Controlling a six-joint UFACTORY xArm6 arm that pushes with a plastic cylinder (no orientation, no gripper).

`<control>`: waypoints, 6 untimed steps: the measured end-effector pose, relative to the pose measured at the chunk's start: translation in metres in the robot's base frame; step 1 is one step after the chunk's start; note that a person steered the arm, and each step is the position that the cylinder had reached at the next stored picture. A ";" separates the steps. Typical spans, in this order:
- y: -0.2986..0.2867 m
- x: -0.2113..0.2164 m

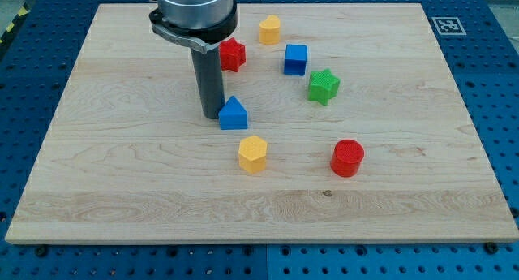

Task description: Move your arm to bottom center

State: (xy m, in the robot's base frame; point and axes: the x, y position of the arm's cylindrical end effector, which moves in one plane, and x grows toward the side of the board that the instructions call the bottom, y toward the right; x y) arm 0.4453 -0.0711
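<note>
My dark rod comes down from the view's top, and my tip (212, 115) rests on the wooden board (122, 166) just left of a blue house-shaped block (233, 114), touching or nearly touching it. A red star block (233, 54) sits right of the rod, partly hidden by it. A yellow heart block (270, 28) lies near the top. A blue cube (296, 59) and a green star block (323, 87) lie to the right. A yellow hexagon block (253, 154) and a red cylinder (348, 158) lie lower down.
The board lies on a blue perforated table (495, 109). A black-and-white marker tag (447, 25) is at the board's top right corner. The arm's grey body (193, 8) hangs over the board's top middle.
</note>
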 end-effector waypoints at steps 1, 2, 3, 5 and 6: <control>-0.036 0.004; -0.061 0.048; -0.014 0.119; 0.107 0.174; 0.111 0.173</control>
